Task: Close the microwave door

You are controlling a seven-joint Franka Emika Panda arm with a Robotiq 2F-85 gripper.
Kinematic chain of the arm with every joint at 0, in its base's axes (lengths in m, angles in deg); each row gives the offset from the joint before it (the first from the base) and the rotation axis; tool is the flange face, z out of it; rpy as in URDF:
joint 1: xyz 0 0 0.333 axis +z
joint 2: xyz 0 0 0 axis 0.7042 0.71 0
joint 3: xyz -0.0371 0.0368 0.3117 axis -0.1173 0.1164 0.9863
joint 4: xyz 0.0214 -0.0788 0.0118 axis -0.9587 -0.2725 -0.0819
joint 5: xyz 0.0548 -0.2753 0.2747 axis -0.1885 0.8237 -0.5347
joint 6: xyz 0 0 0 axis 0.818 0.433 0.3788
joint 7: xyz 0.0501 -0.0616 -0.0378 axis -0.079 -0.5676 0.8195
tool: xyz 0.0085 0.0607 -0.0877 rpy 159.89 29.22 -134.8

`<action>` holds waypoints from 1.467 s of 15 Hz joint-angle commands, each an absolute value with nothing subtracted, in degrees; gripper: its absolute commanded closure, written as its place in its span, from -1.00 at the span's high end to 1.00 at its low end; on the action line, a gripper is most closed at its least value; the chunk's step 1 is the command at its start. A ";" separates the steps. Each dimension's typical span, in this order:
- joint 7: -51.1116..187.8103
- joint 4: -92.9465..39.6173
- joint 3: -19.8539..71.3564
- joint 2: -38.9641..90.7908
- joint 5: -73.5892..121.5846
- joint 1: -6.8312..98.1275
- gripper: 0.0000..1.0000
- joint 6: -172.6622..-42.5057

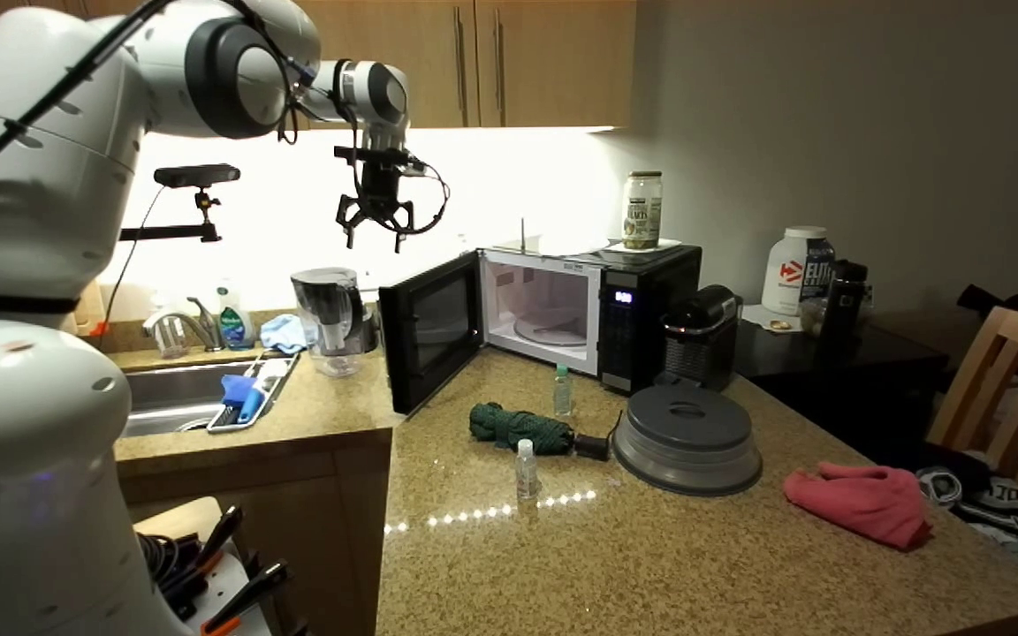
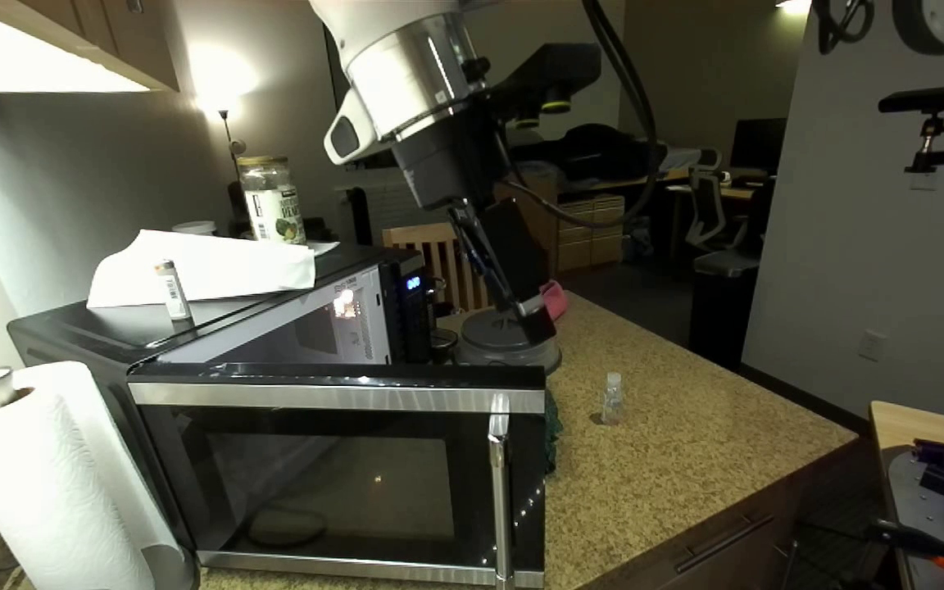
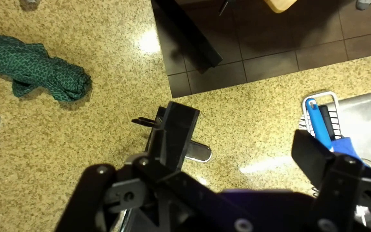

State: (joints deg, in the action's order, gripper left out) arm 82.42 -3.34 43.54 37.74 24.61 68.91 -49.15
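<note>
Hanging empty, claw spread wide, upper left of centre in an exterior view | microwave door standing open at mid-frame, hinged on microwave | should swing light, stiff panel, window glass probably slick, brittle | best pushed on outer face, free edge near metal handle, lower centre; grip likely unneeded

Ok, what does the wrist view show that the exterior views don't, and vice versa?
Only the wrist view clearly shows the floor tiles.

Only the exterior views, both of them, show the microwave interior, the jar, the grey lid and the pink cloth.

All three share the open microwave door, only part of it in the wrist view; the gripper; the counter; and the green bundle, mostly hidden in an exterior view.
</note>
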 commanded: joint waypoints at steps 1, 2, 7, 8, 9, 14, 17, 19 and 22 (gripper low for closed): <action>79.15 -0.40 44.30 40.93 24.36 71.41 1.00 -50.67; 78.28 0.16 44.37 41.58 24.42 72.30 1.00 -51.37; 75.58 3.49 44.41 44.94 23.51 75.45 1.00 -52.21; 74.91 4.04 44.34 45.46 23.49 75.97 1.00 -52.42; 74.23 4.58 44.29 45.90 23.46 76.37 1.00 -52.68; 69.87 5.65 44.10 48.05 23.33 77.61 1.00 -55.20; 68.37 5.23 44.20 48.95 23.12 77.92 1.00 -55.55; 67.10 5.02 43.99 49.55 23.52 78.32 1.00 -56.07; 65.84 5.72 43.51 51.16 23.58 77.92 1.00 -56.87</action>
State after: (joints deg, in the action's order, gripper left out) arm 68.21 4.88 43.98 49.92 24.25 78.06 -55.92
